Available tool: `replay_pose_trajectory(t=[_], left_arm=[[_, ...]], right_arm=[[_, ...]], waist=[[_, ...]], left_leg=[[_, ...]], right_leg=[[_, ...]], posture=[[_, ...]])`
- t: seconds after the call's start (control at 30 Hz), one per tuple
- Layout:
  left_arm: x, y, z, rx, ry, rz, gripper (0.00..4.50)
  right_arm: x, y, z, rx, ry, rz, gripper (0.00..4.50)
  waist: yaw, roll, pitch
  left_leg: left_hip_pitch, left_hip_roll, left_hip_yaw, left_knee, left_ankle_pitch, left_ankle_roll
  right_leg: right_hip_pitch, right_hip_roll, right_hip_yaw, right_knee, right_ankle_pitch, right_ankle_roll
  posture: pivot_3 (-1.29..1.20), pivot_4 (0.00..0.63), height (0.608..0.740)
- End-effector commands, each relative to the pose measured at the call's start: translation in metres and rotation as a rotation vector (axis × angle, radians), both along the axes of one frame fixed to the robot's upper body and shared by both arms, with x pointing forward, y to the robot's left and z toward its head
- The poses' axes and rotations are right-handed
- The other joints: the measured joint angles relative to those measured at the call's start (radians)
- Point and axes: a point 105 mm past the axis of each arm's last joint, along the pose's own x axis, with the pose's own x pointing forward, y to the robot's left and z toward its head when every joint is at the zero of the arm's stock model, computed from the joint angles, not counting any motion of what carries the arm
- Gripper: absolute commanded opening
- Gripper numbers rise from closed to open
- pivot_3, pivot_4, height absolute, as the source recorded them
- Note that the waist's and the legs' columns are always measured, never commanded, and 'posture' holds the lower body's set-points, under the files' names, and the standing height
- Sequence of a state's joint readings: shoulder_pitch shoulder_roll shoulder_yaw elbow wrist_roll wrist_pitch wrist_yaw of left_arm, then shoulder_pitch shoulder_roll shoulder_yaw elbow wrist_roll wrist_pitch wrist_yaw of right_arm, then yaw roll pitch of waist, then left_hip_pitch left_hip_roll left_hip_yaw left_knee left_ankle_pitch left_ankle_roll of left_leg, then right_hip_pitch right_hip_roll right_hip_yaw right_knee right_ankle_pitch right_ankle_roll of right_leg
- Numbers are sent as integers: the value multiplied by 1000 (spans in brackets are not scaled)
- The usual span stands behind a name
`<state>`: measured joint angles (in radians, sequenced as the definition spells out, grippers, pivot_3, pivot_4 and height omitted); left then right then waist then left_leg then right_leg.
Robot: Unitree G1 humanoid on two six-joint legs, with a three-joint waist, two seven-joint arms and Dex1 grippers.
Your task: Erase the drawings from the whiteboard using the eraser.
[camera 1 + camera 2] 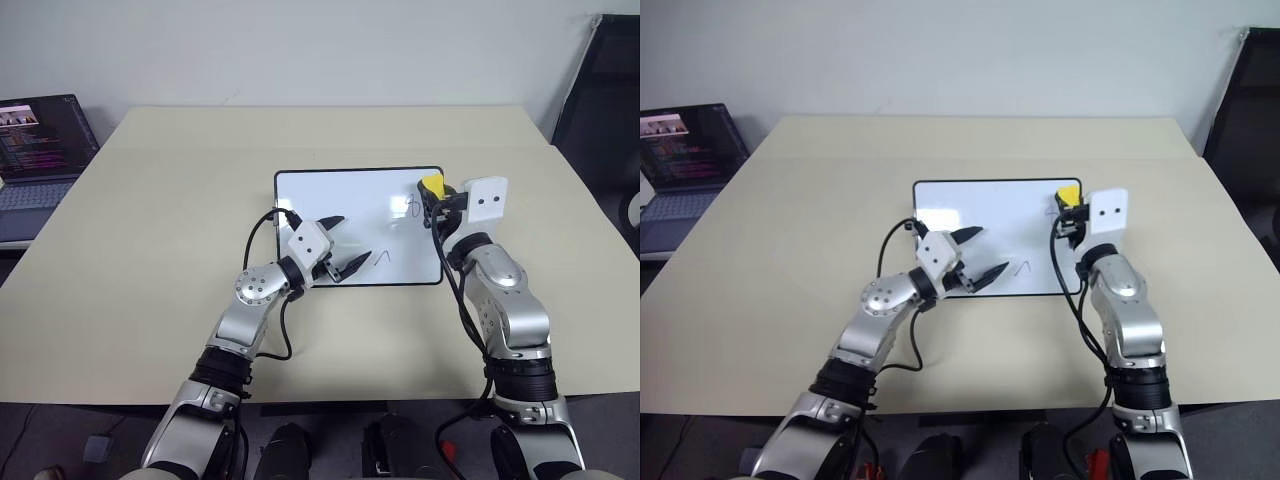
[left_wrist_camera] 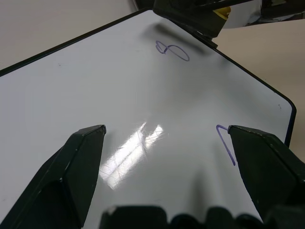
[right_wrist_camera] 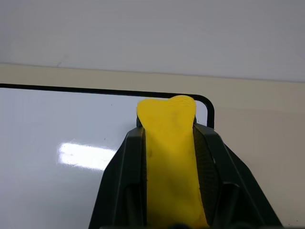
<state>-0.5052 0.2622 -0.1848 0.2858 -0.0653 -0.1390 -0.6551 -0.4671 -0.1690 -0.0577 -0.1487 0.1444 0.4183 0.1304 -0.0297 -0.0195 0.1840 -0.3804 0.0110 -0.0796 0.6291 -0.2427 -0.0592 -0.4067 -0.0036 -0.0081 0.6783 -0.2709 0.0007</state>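
Left eye view, laptop (image 1: pixel 40 150) off-table, right end effector (image 1: pixel 432 192) pinching eraser (image 1: pixel 431 184), left end effector (image 1: pixel 345 245) wide over whiteboard (image 1: pixel 380 195).

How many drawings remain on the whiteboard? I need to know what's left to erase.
2 visible: a loop beside the eraser, and an angled stroke near the left gripper. The right gripper may hide more.

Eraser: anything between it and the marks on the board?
Nothing visible. The right gripper is shut on the eraser above the whiteboard's far right corner. The loop drawing sits just beside it; the left gripper, fingers open, hovers near the angled mark.
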Motion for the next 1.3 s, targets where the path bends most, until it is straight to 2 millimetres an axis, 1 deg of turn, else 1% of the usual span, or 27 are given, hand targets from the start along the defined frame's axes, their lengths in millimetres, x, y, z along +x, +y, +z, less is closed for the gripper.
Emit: replay_pose_trajectory(t=[0.03,0.2,0.3,0.5,0.63,0.7,0.83,0.9,0.97,1.07,1.2,1.3], left_arm=[[2,-3,17,-19,-54,-16,4500],[3,-9,17,-6,-52,-37,4500],[4,-10,17,-2,-52,-39,4500],[7,-11,19,0,-53,-39,4500],[7,-5,19,7,-51,-33,4500],[7,-3,19,9,-51,-31,4500],[9,-2,21,12,-61,-23,4500],[9,-2,22,11,-63,-24,4500],[8,-2,22,11,-64,-25,4500],[7,-2,21,12,-64,-26,4500],[4,-3,19,9,-61,-32,4500],[5,-4,20,4,-61,-31,4500]], right_arm=[[-1,8,20,25,-73,31,1018],[2,18,23,30,-74,64,1018],[3,21,22,17,-64,75,1018],[7,26,13,-41,-14,100,1018],[8,26,2,-96,28,107,1018],[7,25,-2,-115,42,105,1018],[2,22,-21,-177,105,103,1018],[-4,17,-39,-229,175,96,1018],[-11,12,-47,-268,199,87,1018],[-18,7,-51,-284,215,84,1018],[-29,-4,-62,-292,259,62,1018],[-26,-5,-54,-278,231,48,1018]], waist=[[0,0,0],[0,0,0],[0,0,0],[0,0,0],[0,0,0],[0,0,0],[1,0,0],[1,0,0],[1,0,0],[1,0,0],[0,0,0],[-1,0,0]], left_leg=[[0,0,0,0,0,0],[0,0,0,0,0,0],[0,0,0,0,0,0],[0,0,0,0,0,0],[0,0,0,0,0,0],[0,0,0,0,0,0],[0,0,0,0,0,0],[0,0,0,0,0,0],[0,0,0,1,0,0],[1,0,0,1,0,0],[2,0,0,2,1,1],[2,0,0,2,1,1]], right_leg=[[0,0,0,0,0,0],[0,0,0,0,0,0],[0,0,0,0,0,0],[0,0,0,0,0,0],[0,0,0,0,0,0],[0,0,0,0,0,0],[0,0,0,0,0,0],[0,0,0,0,0,0],[0,0,0,1,0,0],[1,0,0,1,0,0],[2,0,-1,2,1,1],[2,0,0,2,1,1]], posture=[[0,150,740],[0,150,740],[0,150,740],[0,150,740],[0,150,740],[0,150,740],[0,150,740],[0,150,740],[0,150,740],[0,150,740],[0,150,740],[0,150,740]])
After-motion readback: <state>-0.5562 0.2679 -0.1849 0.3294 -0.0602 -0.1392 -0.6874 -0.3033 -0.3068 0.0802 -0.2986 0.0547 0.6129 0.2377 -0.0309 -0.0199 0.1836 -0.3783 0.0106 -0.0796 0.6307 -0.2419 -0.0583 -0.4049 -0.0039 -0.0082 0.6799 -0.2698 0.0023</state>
